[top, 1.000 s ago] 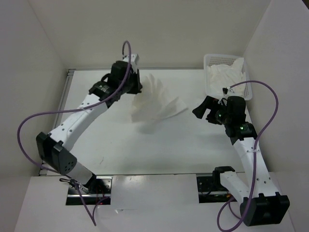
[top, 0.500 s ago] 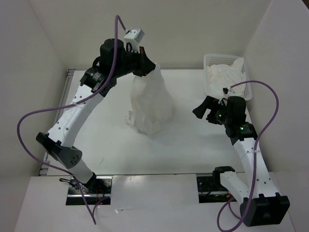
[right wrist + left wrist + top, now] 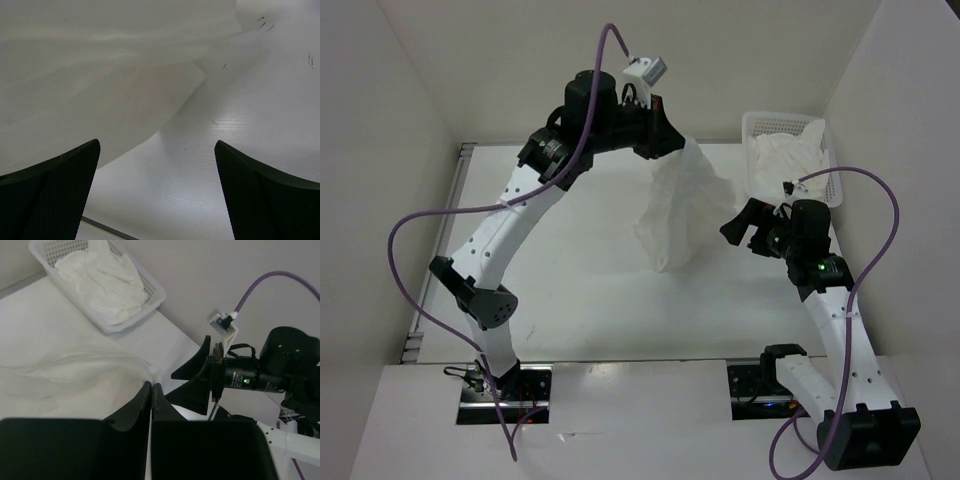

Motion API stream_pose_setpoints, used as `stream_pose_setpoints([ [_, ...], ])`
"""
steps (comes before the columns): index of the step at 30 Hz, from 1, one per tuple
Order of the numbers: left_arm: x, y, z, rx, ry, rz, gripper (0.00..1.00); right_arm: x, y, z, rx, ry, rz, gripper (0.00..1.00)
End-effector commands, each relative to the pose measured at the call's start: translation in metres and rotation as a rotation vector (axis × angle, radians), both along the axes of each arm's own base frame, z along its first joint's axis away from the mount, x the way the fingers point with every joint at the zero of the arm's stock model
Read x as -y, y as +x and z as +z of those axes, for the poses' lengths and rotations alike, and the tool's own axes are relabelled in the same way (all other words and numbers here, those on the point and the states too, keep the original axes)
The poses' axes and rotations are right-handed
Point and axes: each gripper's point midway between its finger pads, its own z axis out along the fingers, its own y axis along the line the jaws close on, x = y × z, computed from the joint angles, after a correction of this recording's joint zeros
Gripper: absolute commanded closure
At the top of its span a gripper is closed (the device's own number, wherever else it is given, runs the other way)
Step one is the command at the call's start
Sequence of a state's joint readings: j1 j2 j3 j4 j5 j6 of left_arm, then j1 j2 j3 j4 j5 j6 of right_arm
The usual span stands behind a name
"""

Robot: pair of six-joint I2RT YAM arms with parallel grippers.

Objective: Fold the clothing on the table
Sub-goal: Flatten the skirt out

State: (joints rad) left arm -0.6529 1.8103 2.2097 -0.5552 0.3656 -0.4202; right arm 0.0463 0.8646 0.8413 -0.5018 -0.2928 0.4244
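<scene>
Nearest to me, my right gripper [image 3: 738, 226] hung just on the near side of the white mesh basket [image 3: 756, 126], its jaws spread wide and nothing between them. Through its own camera, the two dark fingers [image 3: 50, 185] framed bare table [image 3: 240, 100], with the clothing [image 3: 100, 75] filling the view beyond them and not touching either finger.

And there was the clothing [image 3: 685, 205], left of the basket and between my two grippers! It hung as a long white drape, narrow at the top where it was gathered and wider in the middle, then tapering to a loose point at the bottom. The fabric looked thin, with faint lengthwise folds running down it and soft bunching along its right edge. Its lower tip was over the table [image 3: 570, 290], well to the near left of the basket. I could not tell whether that tip brushed the surface or hung just clear.

Up at the top of the drape was my left gripper [image 3: 672, 138], raised high and left of the basket, clenched tight on the garment's upper edge. Its wrist view showed the two black fingers [image 3: 131, 407] pressed together with a pinch of white cloth at their tips, and the rest of the clothing [image 3: 75, 375] trailed away below.

Farthest out, the basket [image 3: 155, 295] sat at the far right corner of the table, heaped with crumpled white cloth [image 3: 785, 150].
</scene>
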Motion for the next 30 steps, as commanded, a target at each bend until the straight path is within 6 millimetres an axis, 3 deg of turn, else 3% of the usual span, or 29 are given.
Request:
stream_pose_setpoints([
  [1,-0.018,-0.013,0.099,0.222,-0.15,0.012,1.0,0.0,0.005,0.007,0.047,-0.013,0.002,0.0],
  [5,-0.049,0.008,0.109,0.215,-0.137,0.157,1.0,0.0,0.004,0.009,0.057,-0.013,0.002,0.0],
  [8,-0.078,0.038,0.084,0.177,-0.056,0.364,1.0,0.002,0.004,0.009,0.057,-0.017,-0.006,0.0],
  [9,-0.093,0.055,0.052,0.13,0.009,0.46,1.0,0.002,0.004,0.009,0.057,-0.017,-0.006,0.0],
  [11,-0.117,0.078,0.019,0.078,0.036,0.55,1.0,0.0,0.005,0.007,0.048,-0.013,0.002,0.0],
  [12,-0.129,0.077,0.009,0.056,0.032,0.576,1.0,0.0,0.005,0.007,0.047,-0.013,0.002,0.0],
  [13,-0.146,0.094,-0.051,-0.051,0.071,0.626,1.0,-0.003,0.004,0.007,0.048,-0.013,0.011,0.0],
  [15,-0.171,0.094,-0.099,-0.15,0.09,0.681,0.96,-0.003,0.004,0.007,0.048,-0.013,0.011,0.0],
  [16,-0.195,0.095,-0.16,-0.275,0.145,0.741,0.4,-0.003,0.004,0.007,0.048,-0.013,0.011,0.0],
  [17,-0.207,0.092,-0.18,-0.321,0.161,0.767,0.26,-0.003,0.004,0.007,0.048,-0.013,0.011,0.0],
  [19,-0.227,0.086,-0.212,-0.383,0.204,0.822,0.18,-0.006,0.003,0.007,0.048,-0.013,0.022,0.0],
  [21,-0.235,0.075,-0.22,-0.39,0.213,0.829,0.0,-0.008,0.002,0.007,0.048,-0.013,0.031,0.0],
  [26,-0.234,0.053,-0.179,-0.281,0.159,0.769,0.0,-0.023,0.004,-0.011,-0.03,-0.014,0.086,0.0],
  [28,-0.231,0.046,-0.172,-0.252,0.127,0.746,0.0,-0.024,0.007,-0.024,-0.088,-0.019,0.086,0.0],
  [30,-0.233,0.032,-0.182,-0.255,0.113,0.737,0.0,-0.024,0.011,-0.024,-0.104,-0.029,0.092,0.0],
])
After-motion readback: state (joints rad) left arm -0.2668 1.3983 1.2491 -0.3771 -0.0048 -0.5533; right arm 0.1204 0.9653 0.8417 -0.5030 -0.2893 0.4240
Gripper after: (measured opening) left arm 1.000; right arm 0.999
